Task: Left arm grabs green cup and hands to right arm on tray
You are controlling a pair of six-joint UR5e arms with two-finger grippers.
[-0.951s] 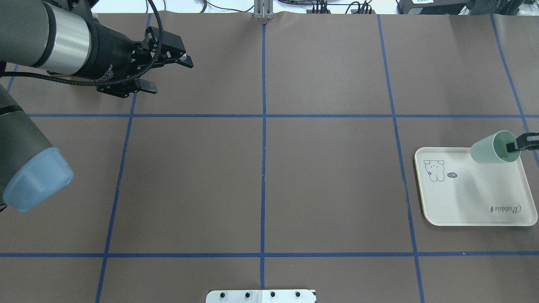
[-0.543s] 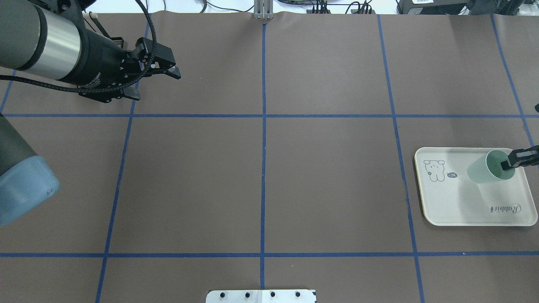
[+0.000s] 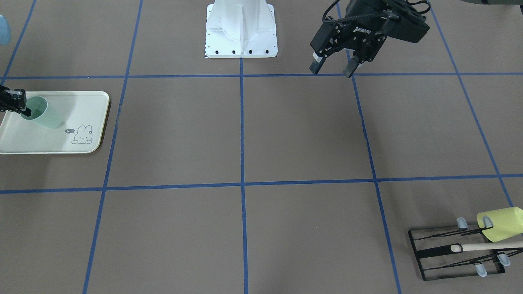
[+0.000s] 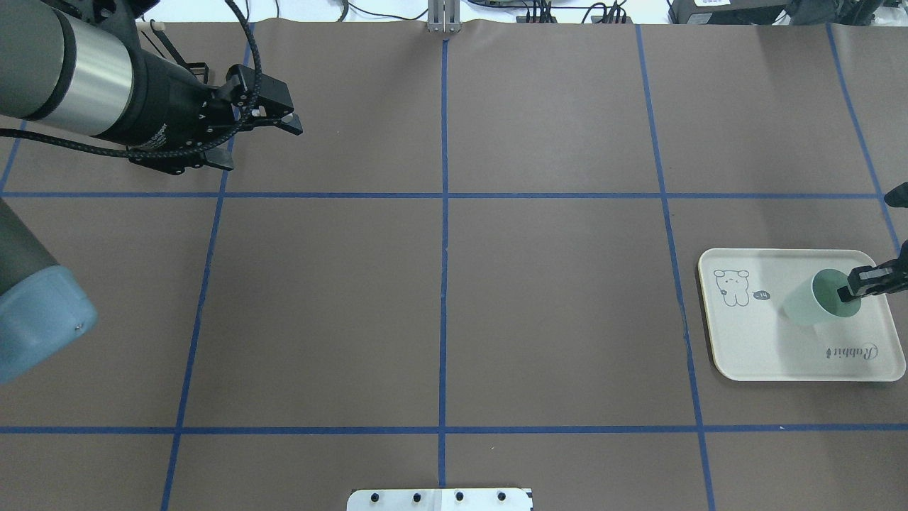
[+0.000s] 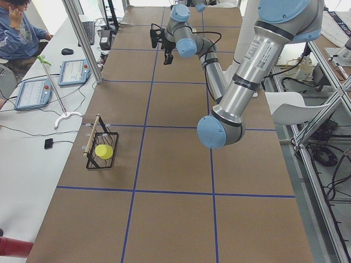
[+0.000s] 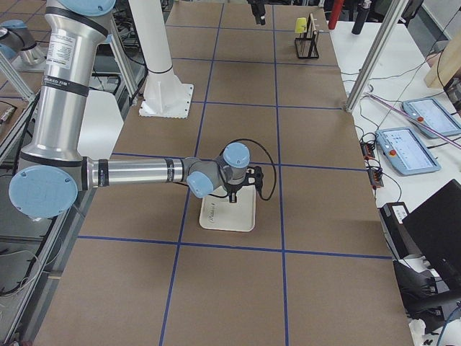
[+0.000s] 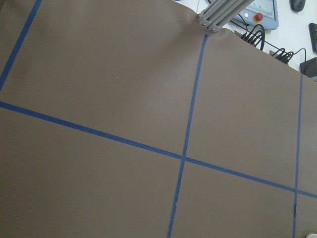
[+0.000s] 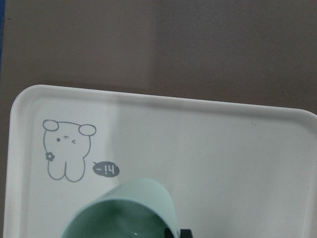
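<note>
The pale green cup (image 4: 809, 306) hangs tilted low over the cream tray (image 4: 752, 348), mouth towards the right arm. I cannot tell if its base touches the tray. My right gripper (image 4: 851, 289) is shut on the cup's rim, one finger inside the mouth. The front view shows the same cup (image 3: 45, 115), gripper (image 3: 18, 107) and tray (image 3: 49, 141). The right wrist view shows the cup's rim (image 8: 124, 210) over the tray (image 8: 208, 144), near the bunny drawing. My left gripper (image 4: 259, 145) is open and empty at the far left, high above the table; the front view shows it too (image 3: 331, 71).
A black wire rack (image 3: 429, 253) holding a yellow-green cup (image 3: 500, 223) and a wooden-handled tool stands at the table's far corner on my left side. The robot's white base (image 3: 241, 28) sits at the middle of the near edge. An operator sits beside the table (image 5: 16, 33).
My right gripper has carried the green cup down and inward, from the tray's far edge to lower over its middle. My left gripper has drawn back a little to the left, still open.
</note>
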